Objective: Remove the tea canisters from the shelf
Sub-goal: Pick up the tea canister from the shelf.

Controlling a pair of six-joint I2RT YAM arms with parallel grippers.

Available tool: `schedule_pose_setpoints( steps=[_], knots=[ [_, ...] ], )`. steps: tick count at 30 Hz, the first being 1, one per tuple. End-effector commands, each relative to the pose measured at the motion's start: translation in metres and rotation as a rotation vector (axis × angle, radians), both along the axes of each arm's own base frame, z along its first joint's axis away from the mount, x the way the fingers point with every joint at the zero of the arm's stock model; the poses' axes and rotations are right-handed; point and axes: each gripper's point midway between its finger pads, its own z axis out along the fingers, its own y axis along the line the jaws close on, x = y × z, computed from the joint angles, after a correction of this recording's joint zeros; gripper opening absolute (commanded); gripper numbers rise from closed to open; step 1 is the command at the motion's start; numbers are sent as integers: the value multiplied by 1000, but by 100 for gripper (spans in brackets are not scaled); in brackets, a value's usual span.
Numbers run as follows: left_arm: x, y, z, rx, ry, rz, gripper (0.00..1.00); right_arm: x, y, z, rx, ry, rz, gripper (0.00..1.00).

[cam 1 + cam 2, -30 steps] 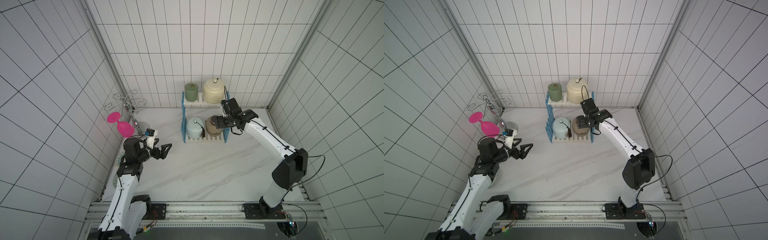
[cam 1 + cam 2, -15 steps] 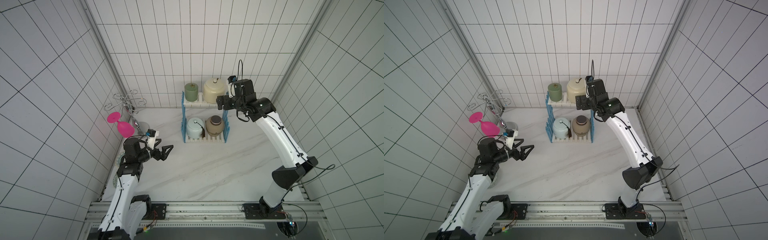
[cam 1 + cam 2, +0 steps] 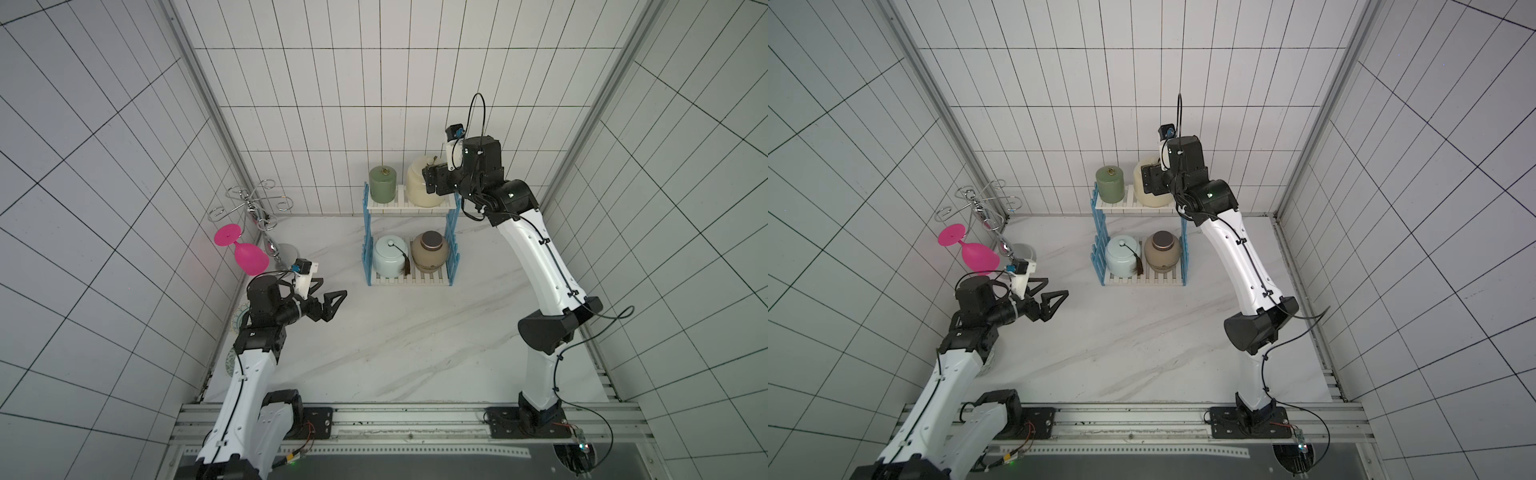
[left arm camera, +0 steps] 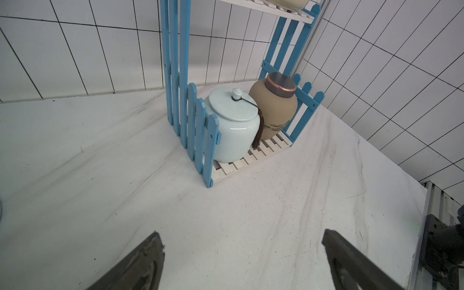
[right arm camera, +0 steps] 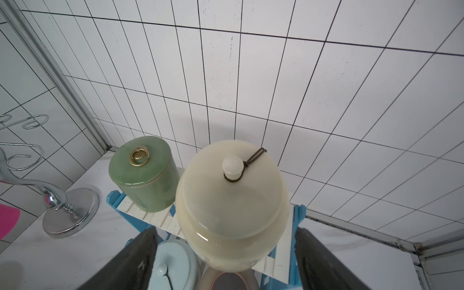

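Left arm (image 3: 245,374): low, elbow bent, wrist roughly level. Left claw (image 3: 331,291): jaws spread wide, empty. Right arm (image 3: 536,257): stretched high, forearm steep, wrist bent over. Right claw (image 5: 224,233): jaws wide apart, gripping nothing.

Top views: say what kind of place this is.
Probably a robot test cell staged as a kitchen corner: white tiled walls on three sides, white robot arms bolted to a metal rail, and a blue-and-white two-tier shelf of lidded ceramic jars.

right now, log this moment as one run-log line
phase: reach | right gripper: open, lined up on cream jar, top tier, no grip | left gripper: open, empty, away from shelf | removed: nothing yet
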Motion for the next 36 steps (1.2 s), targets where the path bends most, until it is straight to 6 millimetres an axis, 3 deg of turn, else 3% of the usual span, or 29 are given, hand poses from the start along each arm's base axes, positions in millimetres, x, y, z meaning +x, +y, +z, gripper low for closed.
schedule_pose_setpoints(
  steps=[1,6,15,25,36],
  knots=[
    [-3,-3,2,-7,-17,-16,99,9,6,38,68,-129,15,85],
    [-3,-3,2,-8,-17,-16,99,31,12,36,90,-160,7,81],
    [-3,-3,3,-9,-20,-16,99,67,8,7,136,-111,-10,69],
    [-3,-3,3,-12,-20,-14,99,72,13,-15,82,-73,4,59],
    [-3,-1,2,-13,-19,-6,99,66,26,-25,-14,-88,16,35]
  ],
)
